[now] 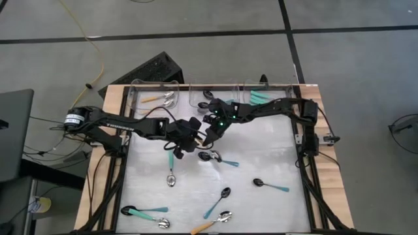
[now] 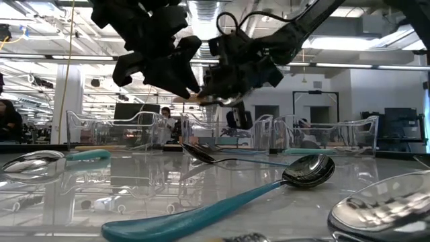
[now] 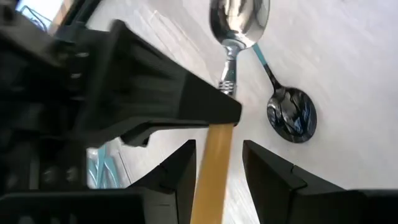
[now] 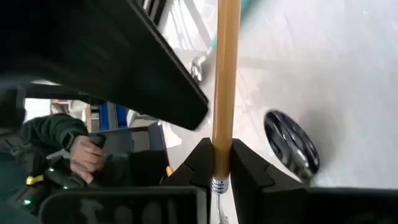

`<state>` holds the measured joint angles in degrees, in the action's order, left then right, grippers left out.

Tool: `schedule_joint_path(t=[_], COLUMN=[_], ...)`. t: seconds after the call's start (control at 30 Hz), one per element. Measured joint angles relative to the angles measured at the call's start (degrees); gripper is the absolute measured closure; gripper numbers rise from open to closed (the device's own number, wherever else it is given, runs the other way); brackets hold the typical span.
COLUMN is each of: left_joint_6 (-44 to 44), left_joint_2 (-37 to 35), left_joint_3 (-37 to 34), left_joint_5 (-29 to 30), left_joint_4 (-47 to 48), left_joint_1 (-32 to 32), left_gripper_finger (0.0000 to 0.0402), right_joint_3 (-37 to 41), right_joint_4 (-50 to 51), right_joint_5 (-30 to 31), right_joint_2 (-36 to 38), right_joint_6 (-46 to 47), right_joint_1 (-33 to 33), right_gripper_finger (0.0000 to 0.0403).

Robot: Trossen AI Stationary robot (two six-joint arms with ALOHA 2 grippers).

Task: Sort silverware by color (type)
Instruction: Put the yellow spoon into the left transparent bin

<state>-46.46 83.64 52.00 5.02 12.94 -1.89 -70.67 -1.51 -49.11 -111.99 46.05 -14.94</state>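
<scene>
Teal-handled black spoon (image 2: 222,202) is lying foremost; behind it, right pincer (image 4: 221,163) is clamping an orange-handled spoon (image 4: 225,81), left pincer (image 3: 217,168) half-open around it. Several spoons are waiting unsorted.

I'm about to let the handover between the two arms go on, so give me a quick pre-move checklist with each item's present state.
1. Right gripper shut on the orange-handled spoon: ok, its fingers pinch the handle.
2. Left gripper around the same handle: ok, the handle passes between its fingers.
3. Left gripper's fingers closed on it: not ok, gaps show on both sides of the handle.
4. Both grippers raised off the table: ok, the low view shows them well above it.
5. Bin holding orange-handled spoons reachable: cannot tell.
</scene>
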Motion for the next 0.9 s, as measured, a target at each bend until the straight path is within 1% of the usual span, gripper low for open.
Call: schedule_joint_path(t=[0.23, 0.47, 0.9], left_joint_6=[-0.07, 0.37, 0.48], left_joint_2=[-0.02, -0.04, -0.02], left_joint_3=[0.01, 0.01, -0.01], left_joint_5=[0.51, 2.23, 2.0], left_joint_4=[3.95, 4.1, 4.16], left_joint_1=[-0.88, -1.33, -1.14], left_gripper_finger=[0.0285, 0.0286, 0.0348], right_joint_3=[-3.06, -4.8, -4.88], right_joint_4=[0.05, -0.31, 4.78], right_joint_5=[-1.9, -2.23, -1.26], right_joint_2=[-0.93, -0.91, -0.78], right_joint_6=[-0.67, -0.91, -3.2], right_joint_1=[0.2, -0.24, -0.41], right_gripper_finger=[0.0349, 0.0349, 0.0349])
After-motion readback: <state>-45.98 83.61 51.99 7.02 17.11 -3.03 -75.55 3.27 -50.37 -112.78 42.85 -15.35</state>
